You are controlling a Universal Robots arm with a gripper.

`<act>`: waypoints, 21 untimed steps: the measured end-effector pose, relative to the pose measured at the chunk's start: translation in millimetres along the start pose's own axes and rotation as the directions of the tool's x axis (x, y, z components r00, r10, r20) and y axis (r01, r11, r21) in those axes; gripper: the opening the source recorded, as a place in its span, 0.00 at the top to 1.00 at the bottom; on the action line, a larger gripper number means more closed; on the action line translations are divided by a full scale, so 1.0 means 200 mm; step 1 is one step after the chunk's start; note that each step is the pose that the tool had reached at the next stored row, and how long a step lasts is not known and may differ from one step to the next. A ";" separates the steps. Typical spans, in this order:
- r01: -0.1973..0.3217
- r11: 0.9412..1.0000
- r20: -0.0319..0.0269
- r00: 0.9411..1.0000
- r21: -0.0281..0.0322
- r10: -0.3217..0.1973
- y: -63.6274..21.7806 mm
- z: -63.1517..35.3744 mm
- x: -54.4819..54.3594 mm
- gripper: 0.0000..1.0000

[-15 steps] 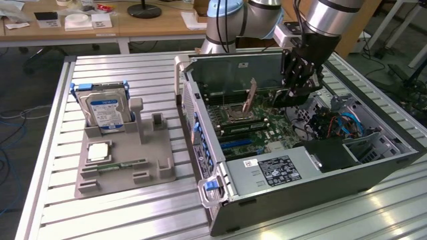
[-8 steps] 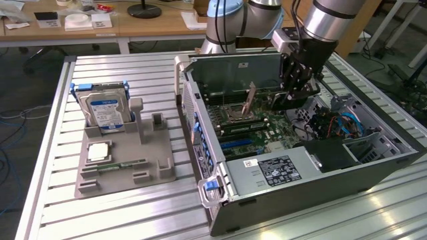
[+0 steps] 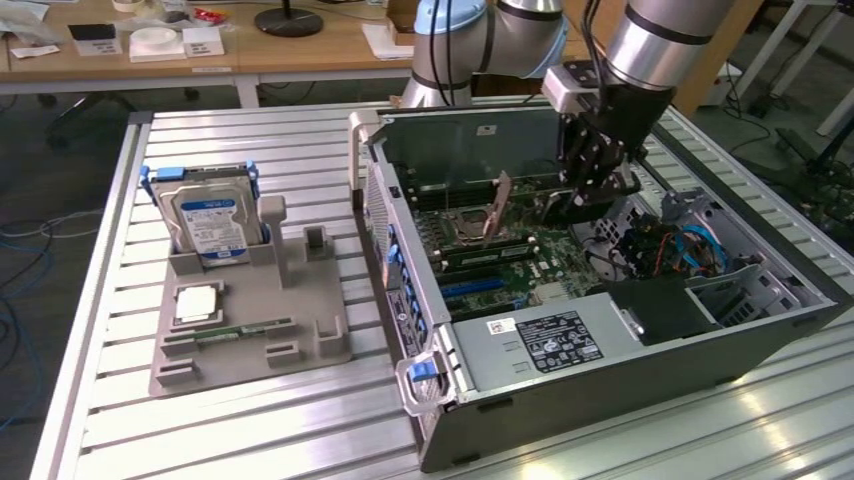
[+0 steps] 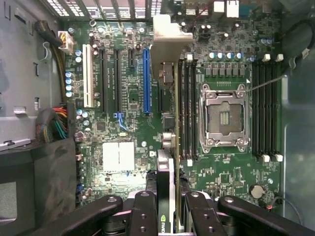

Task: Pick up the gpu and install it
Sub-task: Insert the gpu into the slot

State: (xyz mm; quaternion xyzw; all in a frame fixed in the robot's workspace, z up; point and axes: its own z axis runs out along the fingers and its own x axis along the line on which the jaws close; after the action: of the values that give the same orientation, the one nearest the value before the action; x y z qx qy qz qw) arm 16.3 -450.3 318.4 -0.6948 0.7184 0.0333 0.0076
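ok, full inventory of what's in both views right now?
table: 1, silver slatted, under everything
fixture: 1, grey, on the table, exterior view's left
hard drive: 1, silver with blue label, upright in the fixture
memory stick: 1, green, standing on its long edge in the fixture
computer case: 1, dark grey, open, exterior view's right
motherboard: 1, green, inside the case
CPU socket: 1, silver, on the motherboard
blue slot: 1, blue, beside the gpu
gpu: 1, dark with silver bracket, edge-on over the motherboard
arm: 1, silver, reaching into the case
gripper: 1, black, shut on the gpu
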 end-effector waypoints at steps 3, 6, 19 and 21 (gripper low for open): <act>0.007 1.000 -0.001 1.000 -0.001 -0.007 0.012 0.004 0.00 0.73; 0.009 1.000 0.000 1.000 0.000 -0.009 0.023 0.016 0.00 0.73; 0.009 1.000 0.000 1.000 -0.001 -0.009 0.026 0.021 0.00 0.73; 0.009 1.000 0.000 1.000 -0.001 -0.009 0.026 0.021 0.00 0.73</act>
State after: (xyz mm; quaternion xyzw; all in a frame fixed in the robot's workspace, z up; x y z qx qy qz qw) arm 11.0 -450.6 314.3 -0.6981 0.7152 0.0333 0.0074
